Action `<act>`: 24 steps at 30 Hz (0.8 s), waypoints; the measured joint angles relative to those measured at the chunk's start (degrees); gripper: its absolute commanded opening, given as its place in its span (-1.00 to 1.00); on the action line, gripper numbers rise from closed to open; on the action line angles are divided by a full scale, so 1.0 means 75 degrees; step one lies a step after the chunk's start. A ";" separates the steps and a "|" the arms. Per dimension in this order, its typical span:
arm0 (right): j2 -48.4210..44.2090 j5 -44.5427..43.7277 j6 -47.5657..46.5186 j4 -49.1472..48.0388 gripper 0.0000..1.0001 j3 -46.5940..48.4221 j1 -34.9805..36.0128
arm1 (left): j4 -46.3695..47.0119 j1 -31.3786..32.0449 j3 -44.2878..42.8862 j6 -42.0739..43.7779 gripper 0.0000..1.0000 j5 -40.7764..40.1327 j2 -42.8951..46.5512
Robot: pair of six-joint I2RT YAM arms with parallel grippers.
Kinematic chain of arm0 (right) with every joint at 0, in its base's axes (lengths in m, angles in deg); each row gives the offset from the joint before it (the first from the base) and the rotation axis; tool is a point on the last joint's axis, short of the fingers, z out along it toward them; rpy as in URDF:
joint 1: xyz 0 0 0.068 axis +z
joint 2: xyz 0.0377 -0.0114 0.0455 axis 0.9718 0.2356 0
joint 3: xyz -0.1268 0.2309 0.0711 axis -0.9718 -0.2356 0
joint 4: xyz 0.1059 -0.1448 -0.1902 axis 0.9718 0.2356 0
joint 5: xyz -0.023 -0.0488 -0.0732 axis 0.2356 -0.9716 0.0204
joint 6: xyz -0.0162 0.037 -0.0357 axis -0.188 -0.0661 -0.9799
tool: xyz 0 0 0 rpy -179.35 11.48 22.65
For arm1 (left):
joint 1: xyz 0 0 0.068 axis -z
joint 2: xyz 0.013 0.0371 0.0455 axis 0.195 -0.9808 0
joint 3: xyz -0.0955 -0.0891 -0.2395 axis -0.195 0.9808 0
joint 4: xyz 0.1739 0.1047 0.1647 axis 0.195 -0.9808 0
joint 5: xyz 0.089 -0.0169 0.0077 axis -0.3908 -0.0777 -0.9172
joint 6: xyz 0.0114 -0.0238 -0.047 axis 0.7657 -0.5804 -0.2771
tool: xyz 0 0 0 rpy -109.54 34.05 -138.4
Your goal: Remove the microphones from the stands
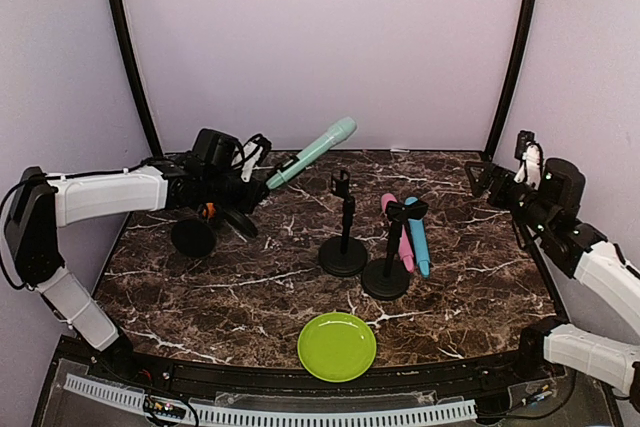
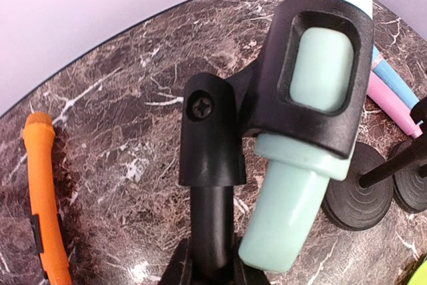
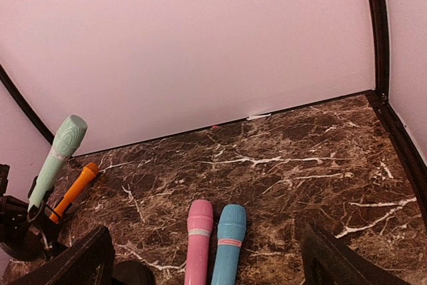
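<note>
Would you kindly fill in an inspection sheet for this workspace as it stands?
Surface: dark marble table.
Job's things: mint mic in the clip of its stand, not yet removed.
Clutter: two empty stands; pink mic and blue mic lying flat; orange mic in the clip of another stand; green plate.
Grippers: left gripper shut on the stand; right gripper open, empty.
Cables: black cable over the left arm.
Surroundings: lilac walls, black posts.

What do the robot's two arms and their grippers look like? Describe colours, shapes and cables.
Both the left arm and right arm have smooth white link shells joined by chunky black joints. The left gripper and right gripper are black, each with two fingers. A thin black cable runs along the left arm.
</note>
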 measured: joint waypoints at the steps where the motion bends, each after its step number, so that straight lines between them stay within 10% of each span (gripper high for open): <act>1: 0.0000 0.0216 0.0020 0.0000 0.97 0.0035 0.0000 | 0.0178 0.0108 0.0102 0.0119 -1.00 -0.0119 0.0099; 10: 0.0015 0.1341 0.0318 -0.0131 0.97 0.0682 0.0423 | 0.1629 0.1029 0.1180 0.0863 -1.00 -0.0758 0.1160; 24: 0.1859 0.0449 0.0213 -0.0437 0.97 0.2795 0.3669 | 0.3104 0.2200 0.1958 0.1236 -1.00 -0.1772 0.2468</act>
